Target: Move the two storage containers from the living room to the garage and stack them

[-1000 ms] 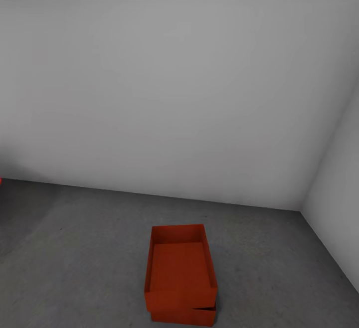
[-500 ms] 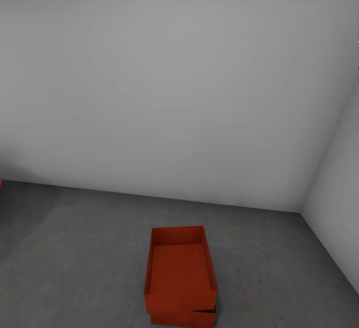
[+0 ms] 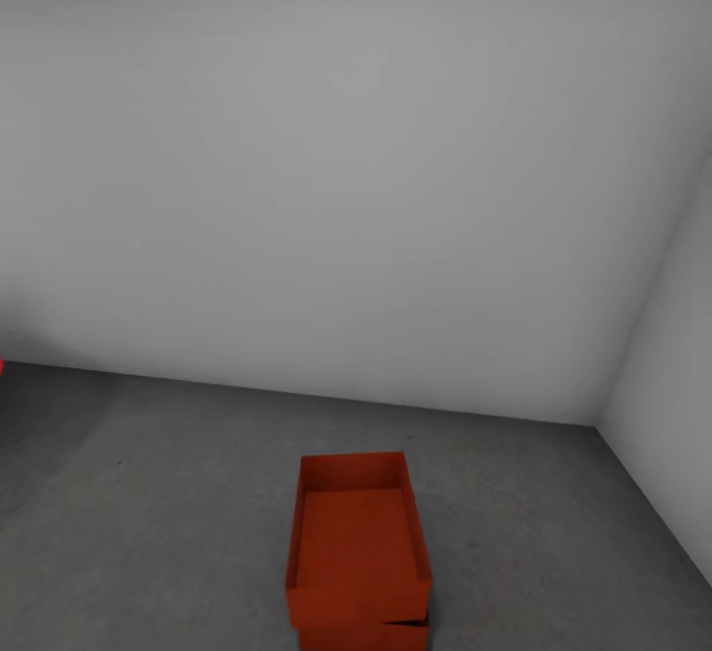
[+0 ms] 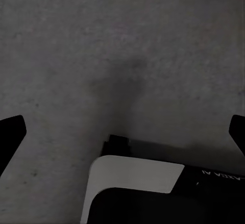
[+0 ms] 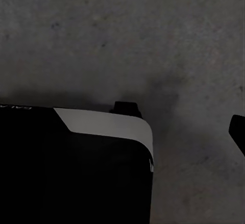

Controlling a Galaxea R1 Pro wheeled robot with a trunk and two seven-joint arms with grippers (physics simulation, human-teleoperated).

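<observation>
A bare room with plain white walls (image 3: 346, 166) and a rough, dark grey concrete floor (image 3: 148, 493) reads as the garage. Near the bottom centre of the head view, one orange-red, matte, topless rectangular storage container (image 3: 358, 542) sits stacked on a second identical container (image 3: 364, 633). Their long axes run near to far, the upper one slightly askew.

The left end effector (image 4: 122, 132) is spread wide and empty above bare floor; an orange-red edge lies at the far corner of its view, so this arm seems nearer. The right end effector (image 5: 238, 132) shows one fingertip, so its opening cannot be told. The stacking looks done.
</observation>
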